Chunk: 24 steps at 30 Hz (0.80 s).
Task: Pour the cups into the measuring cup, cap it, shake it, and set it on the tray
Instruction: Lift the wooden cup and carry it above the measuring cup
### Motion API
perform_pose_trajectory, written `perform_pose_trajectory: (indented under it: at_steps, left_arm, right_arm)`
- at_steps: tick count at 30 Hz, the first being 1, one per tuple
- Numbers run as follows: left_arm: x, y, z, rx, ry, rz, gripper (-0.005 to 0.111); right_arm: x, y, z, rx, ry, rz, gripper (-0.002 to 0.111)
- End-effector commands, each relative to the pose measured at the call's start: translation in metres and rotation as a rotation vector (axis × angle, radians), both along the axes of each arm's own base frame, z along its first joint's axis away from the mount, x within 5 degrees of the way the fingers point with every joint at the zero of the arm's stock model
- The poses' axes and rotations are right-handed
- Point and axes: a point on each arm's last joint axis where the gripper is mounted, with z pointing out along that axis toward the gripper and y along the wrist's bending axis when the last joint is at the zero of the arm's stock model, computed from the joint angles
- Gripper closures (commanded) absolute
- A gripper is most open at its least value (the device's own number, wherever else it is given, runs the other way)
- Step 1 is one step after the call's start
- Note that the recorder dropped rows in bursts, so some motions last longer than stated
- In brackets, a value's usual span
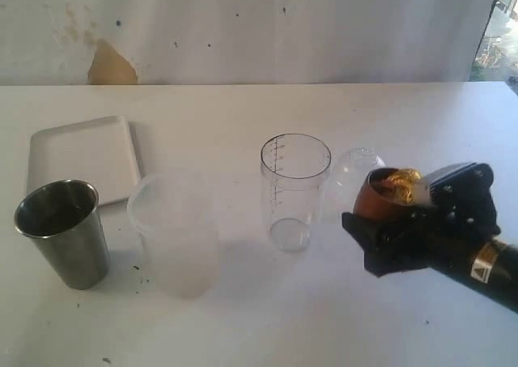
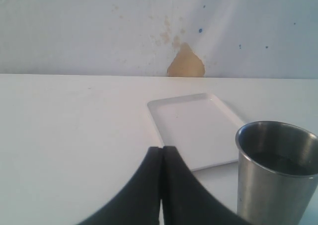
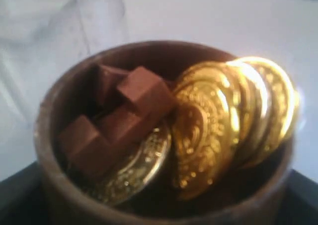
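Observation:
My right gripper [image 1: 398, 215] is shut on the squat brown wooden cup [image 1: 374, 197], holding it just right of the clear measuring cup [image 1: 295, 190]. The measuring cup stands upright and looks empty, its marks up the left side. The wooden cup [image 3: 149, 195] holds gold coins [image 3: 223, 120] and brown chocolate blocks [image 3: 119, 115]. The steel tumbler [image 1: 63, 236] stands at the front left, and the white tray [image 1: 81, 156] lies behind it. In the left wrist view my left gripper [image 2: 162, 153] is shut on nothing, short of the tumbler [image 2: 276, 178] and tray [image 2: 196, 123].
A wider frosted plastic cup [image 1: 174, 233] stands between the tumbler and the measuring cup. A clear domed lid [image 1: 356, 166] lies behind the wooden cup. A white wall with a tan patch [image 1: 111, 66] closes the table's far edge.

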Motion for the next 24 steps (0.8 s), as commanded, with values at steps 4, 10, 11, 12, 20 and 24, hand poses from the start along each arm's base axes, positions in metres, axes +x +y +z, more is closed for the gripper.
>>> perform_pose_trajectory:
  at_steps: [4, 10, 11, 12, 20, 24]
  left_arm:
    - [0.0, 0.0, -0.001, -0.003, -0.007, -0.002, 0.107]
    - [0.0, 0.0, -0.001, -0.003, -0.007, -0.002, 0.107]
    - [0.0, 0.0, -0.001, -0.003, -0.007, -0.002, 0.107]
    - [0.0, 0.0, -0.001, -0.003, -0.007, -0.002, 0.107]
    - [0.0, 0.0, -0.001, -0.003, -0.007, -0.002, 0.107]
    - [0.0, 0.0, -0.001, -0.003, -0.007, -0.002, 0.107]
  right_arm:
    - [0.031, -0.012, 0.067, -0.007, -0.03, -0.149, 0.108]
    - [0.062, -0.007, 0.121, -0.076, -0.14, -0.067, 0.108]
    - [0.066, -0.008, 0.126, -0.106, -0.136, -0.062, 0.108]
    - [0.07, -0.009, 0.132, -0.151, -0.13, -0.06, 0.108]
    - [0.083, -0.004, 0.154, -0.42, -0.2, 0.062, 0.108]
    - [0.092, 0.011, 0.154, -0.397, -0.213, 0.115, 0.108]
